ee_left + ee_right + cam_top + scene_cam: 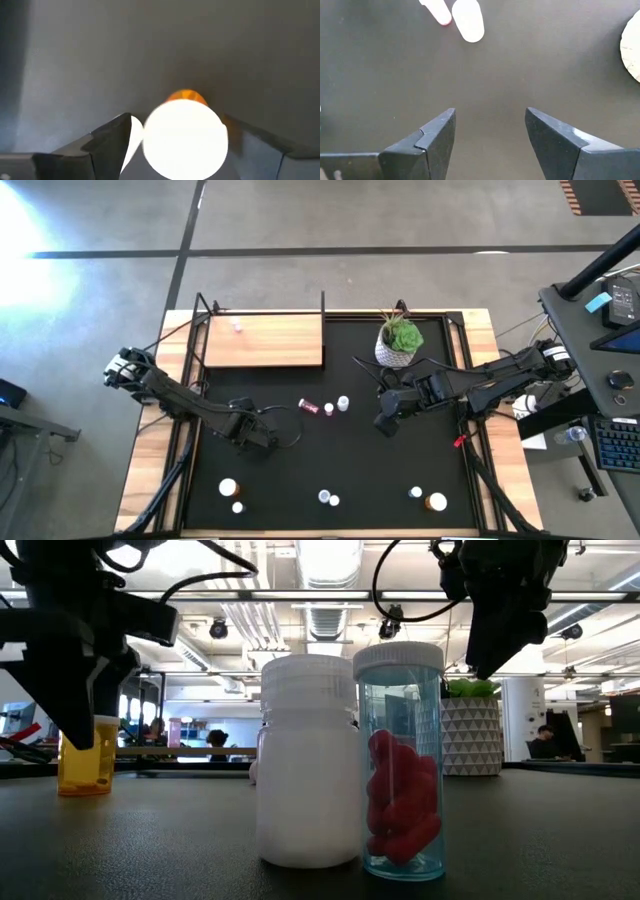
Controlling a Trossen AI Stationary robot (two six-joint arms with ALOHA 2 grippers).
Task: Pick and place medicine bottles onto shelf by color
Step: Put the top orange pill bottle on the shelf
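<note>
Low view, frame centre: a clear blue bottle (400,760) of red capsules beside a white bottle (307,762). Left gripper (177,135) straddles an orange bottle (186,131), fingers spread; right gripper (490,132) open, empty. Shelf (264,340) upper left.

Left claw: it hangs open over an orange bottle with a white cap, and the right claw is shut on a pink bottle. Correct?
Not quite. The right claw holds nothing: the right wrist view shows it open over bare black mat. The left claw is indeed open around the orange bottle.
</note>
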